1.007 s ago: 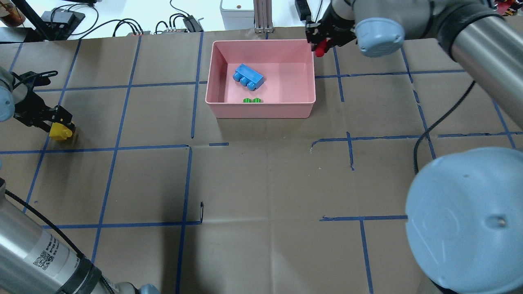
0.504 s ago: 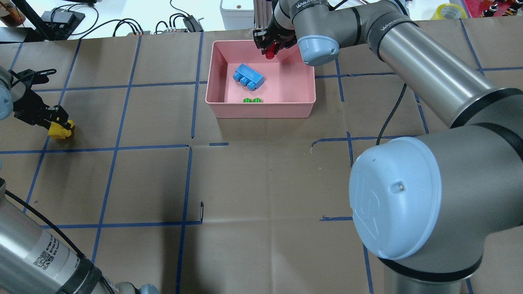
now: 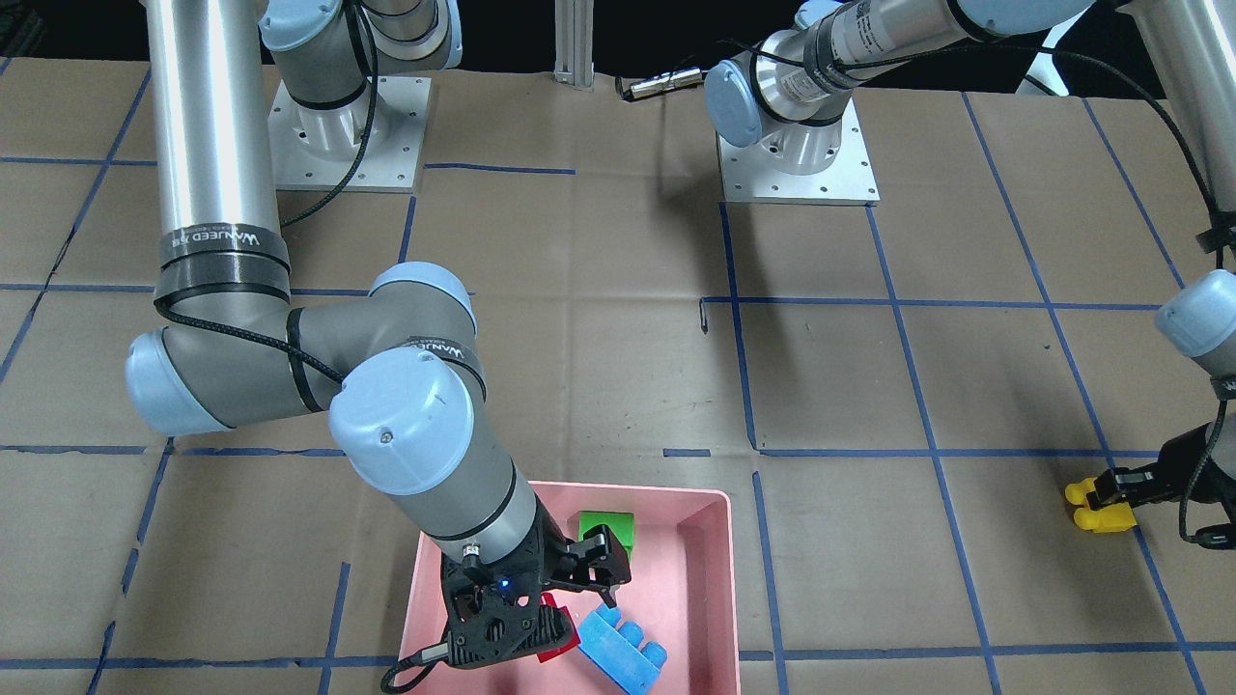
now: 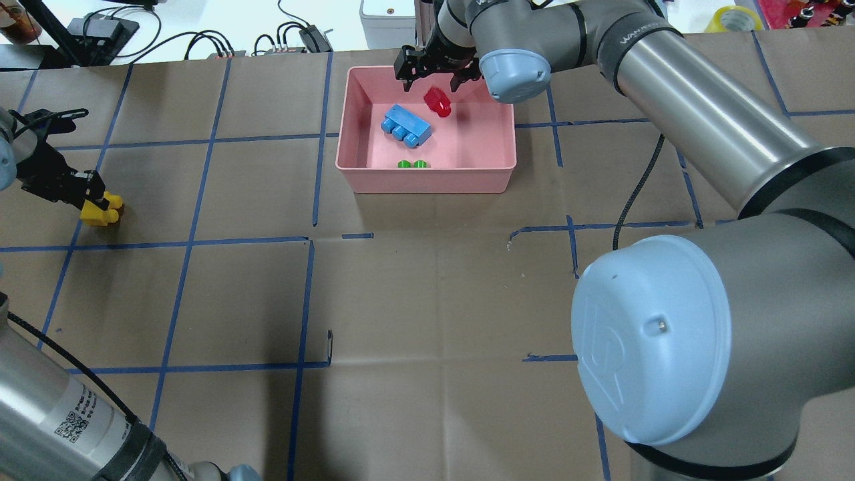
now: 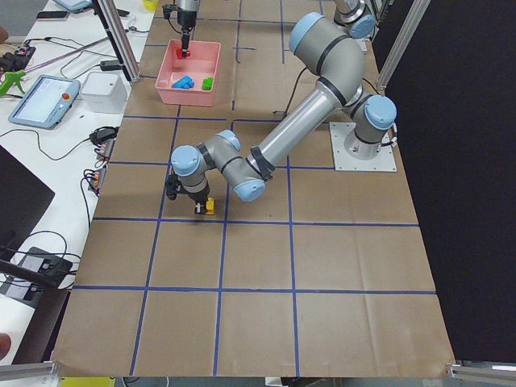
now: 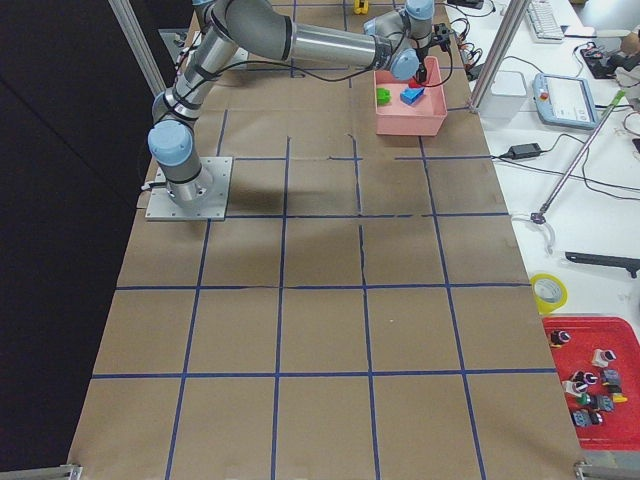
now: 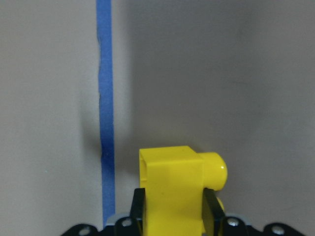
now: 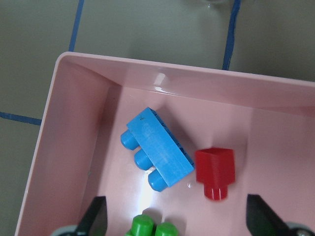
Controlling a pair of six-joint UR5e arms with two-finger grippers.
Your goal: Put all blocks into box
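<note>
**Status: 3 blocks at the box, 1 block outside**

The box (image 4: 427,180) sits near the far edge of the desk (image 4: 427,300). Inside it, the blue block (image 4: 406,125) lies near the middle, and the green block (image 4: 413,164) lies against the wall nearest the robot. The right end effector (image 4: 431,80) is spread wide over the box's far wall. The red block (image 4: 437,101) is below it, free of both fingers, just beside the blue block. The left end effector (image 4: 93,200) is clamped on the yellow block (image 7: 172,187), well apart from the box, toward the desk's left end.
</note>
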